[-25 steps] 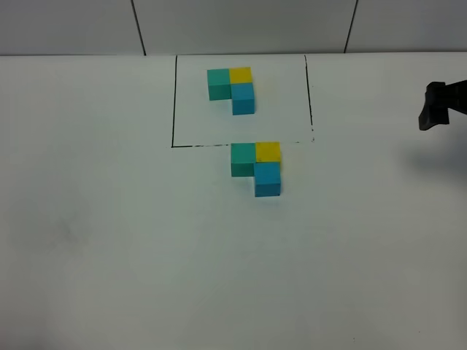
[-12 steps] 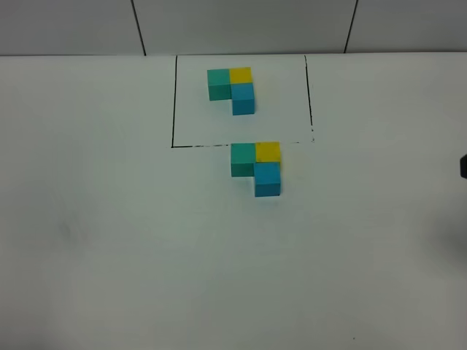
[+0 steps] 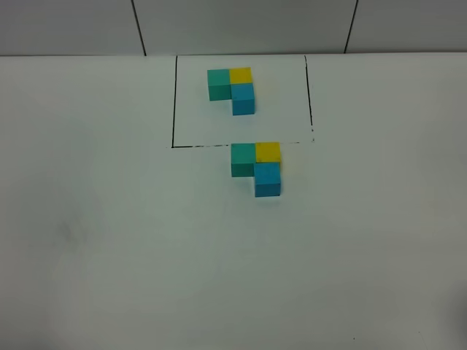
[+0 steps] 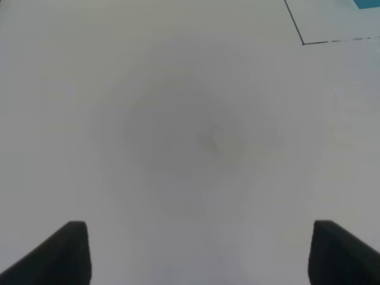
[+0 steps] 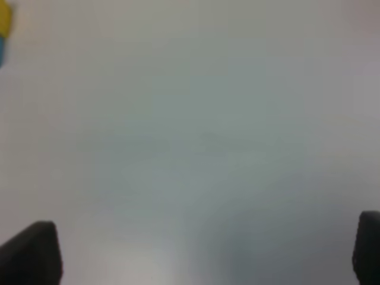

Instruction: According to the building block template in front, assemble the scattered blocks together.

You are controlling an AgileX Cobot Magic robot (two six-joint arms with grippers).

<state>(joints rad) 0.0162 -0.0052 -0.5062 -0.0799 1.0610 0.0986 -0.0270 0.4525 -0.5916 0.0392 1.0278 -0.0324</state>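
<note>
The building block template (image 3: 232, 90) is a teal-green, yellow and blue L inside a thin black drawn rectangle (image 3: 173, 102) at the back of the white table. Just below the frame's front line, the unframed teal-green cube (image 3: 242, 159), yellow cube (image 3: 268, 152) and blue cube (image 3: 268, 179) sit joined in the same L. Neither gripper shows in the high view. My left gripper (image 4: 199, 252) is open over bare table, with the frame's corner (image 4: 303, 43) far off. My right gripper (image 5: 202, 252) is open over bare table; a sliver of yellow and blue (image 5: 3, 29) shows at that view's edge.
The white table (image 3: 146, 255) stretches around the blocks. A grey panelled wall (image 3: 241, 25) runs along its back edge.
The right arm's dark gripper, seen at the right edge of the high view, has moved up and out of that view. The blocks have not moved.
</note>
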